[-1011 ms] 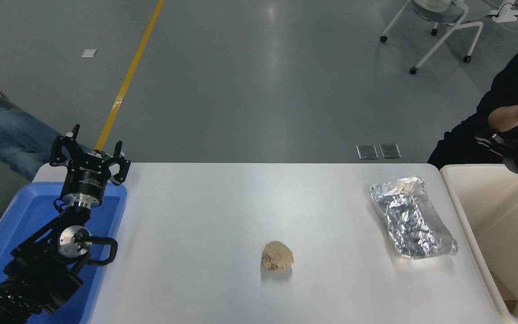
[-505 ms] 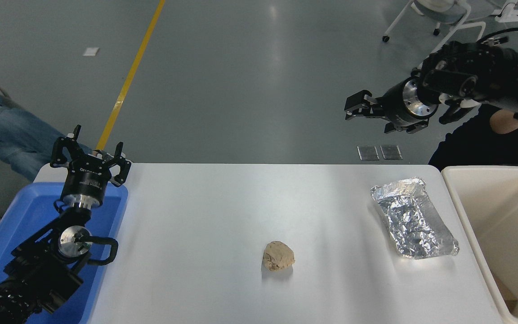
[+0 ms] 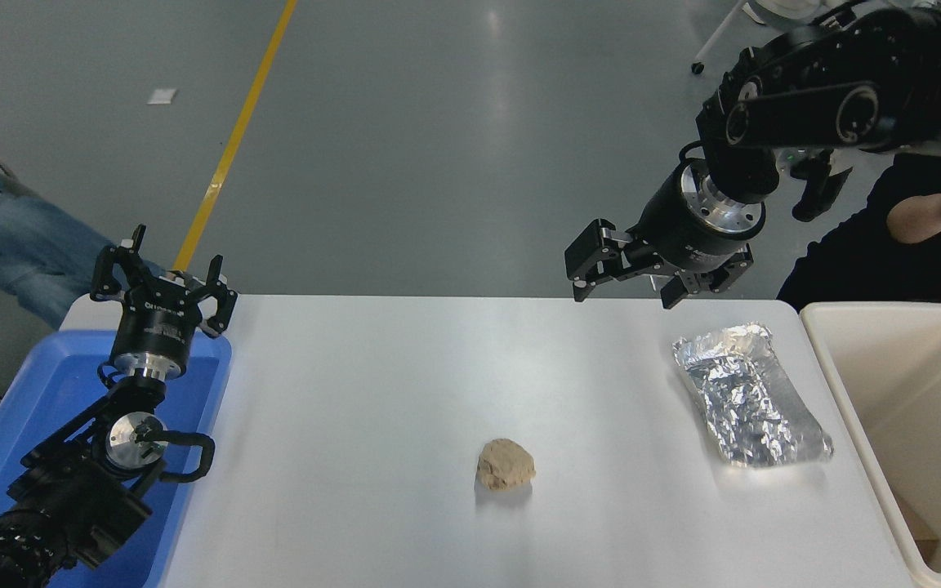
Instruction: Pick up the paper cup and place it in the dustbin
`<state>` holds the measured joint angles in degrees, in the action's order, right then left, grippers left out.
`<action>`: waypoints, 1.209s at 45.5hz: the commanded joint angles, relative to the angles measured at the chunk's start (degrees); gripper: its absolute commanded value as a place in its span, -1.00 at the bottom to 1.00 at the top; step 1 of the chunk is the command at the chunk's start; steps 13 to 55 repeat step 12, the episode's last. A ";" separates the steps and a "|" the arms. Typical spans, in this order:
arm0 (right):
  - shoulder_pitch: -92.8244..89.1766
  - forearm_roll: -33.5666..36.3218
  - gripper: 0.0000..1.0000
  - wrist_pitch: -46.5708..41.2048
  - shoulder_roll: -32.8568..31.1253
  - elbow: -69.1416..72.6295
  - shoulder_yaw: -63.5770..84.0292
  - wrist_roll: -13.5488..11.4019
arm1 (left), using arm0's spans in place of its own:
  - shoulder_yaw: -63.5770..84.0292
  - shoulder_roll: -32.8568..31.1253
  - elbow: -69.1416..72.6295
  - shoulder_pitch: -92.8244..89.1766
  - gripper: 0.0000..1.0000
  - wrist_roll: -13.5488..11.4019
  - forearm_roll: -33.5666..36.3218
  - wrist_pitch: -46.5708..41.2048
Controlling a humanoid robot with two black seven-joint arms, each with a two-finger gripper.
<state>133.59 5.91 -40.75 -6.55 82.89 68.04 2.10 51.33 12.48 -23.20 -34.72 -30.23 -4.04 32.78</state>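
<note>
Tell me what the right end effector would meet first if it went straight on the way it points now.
The right end effector points down and leftward, so it would probably meet the bare white table near its far edge first. Depth is uncertain; nothing else shows in that line.

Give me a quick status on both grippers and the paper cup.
Right gripper open, empty, high over the table's far edge. Left gripper open, parked above blue tray. No paper cup in sight. Dustbin unobstructed.
</note>
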 commanded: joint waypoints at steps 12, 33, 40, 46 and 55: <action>2.64 -2.48 1.00 -1.35 -1.89 5.00 -0.01 0.00 | 0.00 0.00 0.00 0.00 0.98 0.00 -0.01 0.01; 2.64 -2.48 1.00 -1.35 -1.89 5.00 -0.01 0.00 | 0.00 0.00 0.00 0.00 0.98 0.00 -0.01 0.01; 2.64 -2.48 1.00 -1.35 -1.89 5.00 -0.01 0.00 | 0.00 0.00 0.00 0.00 0.98 0.00 -0.01 0.01; 2.64 -2.48 1.00 -1.35 -1.89 5.00 -0.01 0.00 | 0.00 0.00 0.00 0.00 0.98 0.00 -0.01 0.01; 2.64 -2.48 1.00 -1.35 -1.89 5.00 -0.01 0.00 | 0.00 0.00 0.00 0.00 0.98 0.00 -0.01 0.01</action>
